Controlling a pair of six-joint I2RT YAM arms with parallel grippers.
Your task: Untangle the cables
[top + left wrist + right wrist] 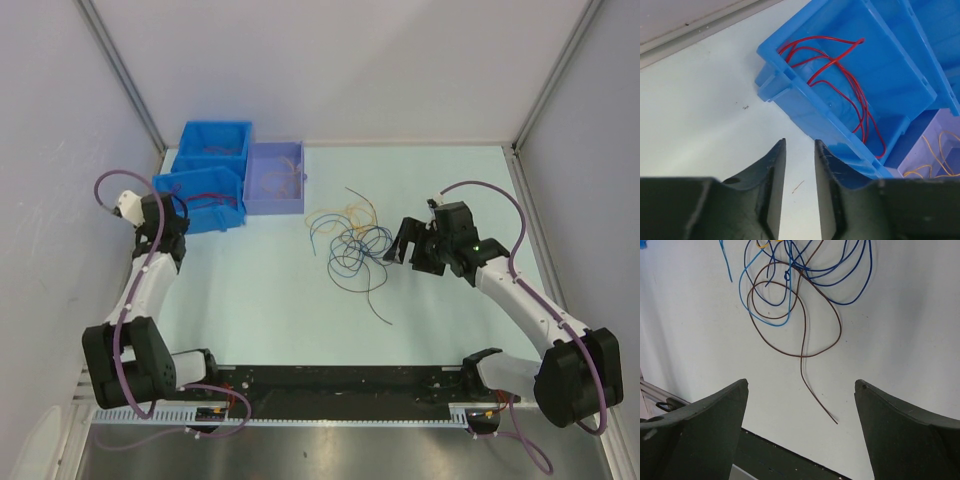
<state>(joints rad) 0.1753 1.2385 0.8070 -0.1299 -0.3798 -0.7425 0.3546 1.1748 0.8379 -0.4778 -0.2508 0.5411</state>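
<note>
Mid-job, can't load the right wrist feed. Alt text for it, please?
The right gripper hangs open above a white table, holding nothing. Ahead lies a tangle of blue cables looped with one brown cable, whose loose end trails toward the gripper.

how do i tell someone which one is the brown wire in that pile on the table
Start at the pale table and find the loose tangle of cables in its middle, just right of the lilac bin. The brown cable curls in one loop at the pile's near edge. It is the only brown one there, and one long tail strays out of the pile toward the arms' side of the table.
</note>
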